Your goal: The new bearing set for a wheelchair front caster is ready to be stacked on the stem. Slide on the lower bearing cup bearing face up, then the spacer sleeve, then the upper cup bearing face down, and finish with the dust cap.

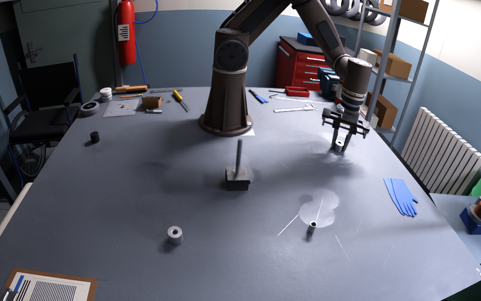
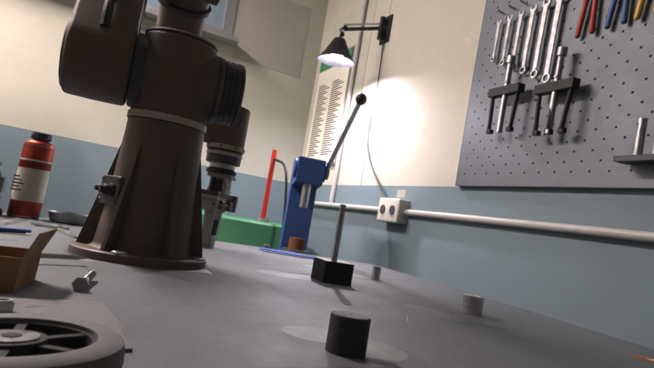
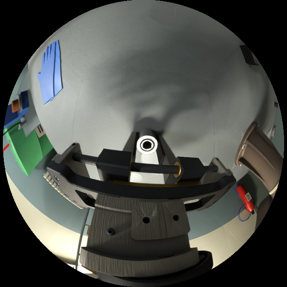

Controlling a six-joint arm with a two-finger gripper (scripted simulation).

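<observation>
A silver bearing cup (image 1: 339, 145) (image 3: 146, 144) stands on the table's far right with its bored face up, and it sits between the fingers of my gripper (image 1: 341, 144) (image 3: 146, 150), which close on it. The stem (image 1: 238, 158) (image 2: 338, 232) rises bare from a black block (image 1: 237, 179) (image 2: 332, 270) at the table's middle. A second silver cup (image 1: 175, 234) (image 2: 472, 304) lies near the front left. The thin spacer sleeve (image 1: 312, 226) (image 2: 376, 273) stands front right. The black dust cap (image 1: 94, 137) (image 2: 347, 333) stands far left.
Behind the work stands the arm's base (image 1: 225, 106), with hand tools and a small box (image 1: 151, 102) along the table's rear edge. A blue glove (image 1: 401, 196) lies by the right edge. A clipboard (image 1: 46, 286) lies at the front left corner.
</observation>
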